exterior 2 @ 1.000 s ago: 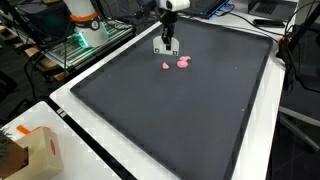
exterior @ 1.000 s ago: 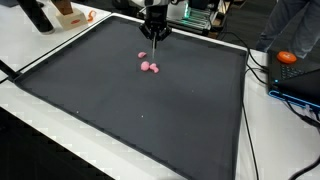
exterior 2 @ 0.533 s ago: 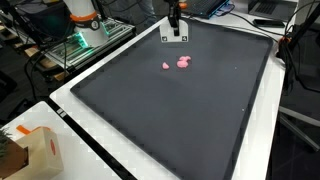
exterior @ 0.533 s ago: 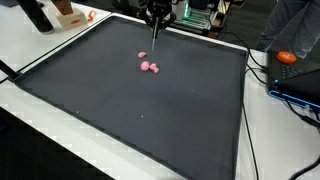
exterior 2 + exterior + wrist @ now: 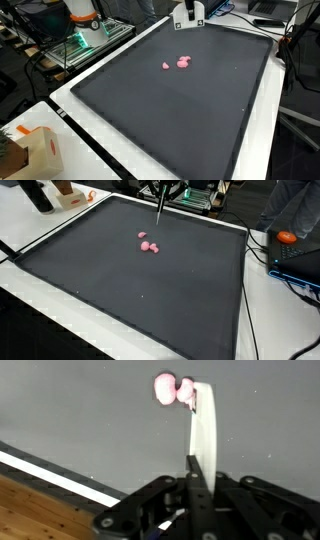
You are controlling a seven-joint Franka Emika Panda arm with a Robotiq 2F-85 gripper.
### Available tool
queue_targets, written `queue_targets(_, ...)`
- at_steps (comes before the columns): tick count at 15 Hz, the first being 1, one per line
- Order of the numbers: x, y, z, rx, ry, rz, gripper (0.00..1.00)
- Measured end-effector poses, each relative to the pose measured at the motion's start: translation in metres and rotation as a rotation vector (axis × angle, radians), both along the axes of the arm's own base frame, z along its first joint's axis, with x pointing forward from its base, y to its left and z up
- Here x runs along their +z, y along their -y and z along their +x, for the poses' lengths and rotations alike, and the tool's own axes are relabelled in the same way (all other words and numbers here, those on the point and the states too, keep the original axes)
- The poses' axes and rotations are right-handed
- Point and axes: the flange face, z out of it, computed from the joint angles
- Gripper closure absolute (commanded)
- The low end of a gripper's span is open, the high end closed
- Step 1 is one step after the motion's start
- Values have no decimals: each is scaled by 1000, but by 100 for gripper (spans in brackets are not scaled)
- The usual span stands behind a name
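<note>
My gripper [image 5: 160, 190] hangs above the far edge of the black mat [image 5: 130, 300], shut on a flat white strip [image 5: 158, 210] that points down from the jaws. In an exterior view the strip [image 5: 188, 15] shows face-on under the gripper [image 5: 189, 5]. In the wrist view the strip [image 5: 205, 430] runs out from the closed jaws [image 5: 192, 468] toward a few small pink pieces [image 5: 172, 388]. The pink pieces lie on the mat in both exterior views [image 5: 148, 245] [image 5: 180, 63], apart from the strip.
The mat [image 5: 170, 120] lies on a white table [image 5: 40, 310]. An orange object [image 5: 287, 237] and cables lie beside the mat. A cardboard box [image 5: 28, 150] stands at a table corner. Lit equipment [image 5: 85, 38] and a wooden object [image 5: 68, 194] stand off the mat.
My gripper has risen and drawn back toward the mat's far edge with the white strip in it, away from the pink pieces. The pink pieces have not moved.
</note>
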Motion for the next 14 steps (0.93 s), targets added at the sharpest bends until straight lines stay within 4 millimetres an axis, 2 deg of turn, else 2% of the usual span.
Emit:
queue_targets(9, -2, -2, 3, -1, -5, 3, 99)
queue_targets(14, 13, -24, 17, -24, -21, -7, 99)
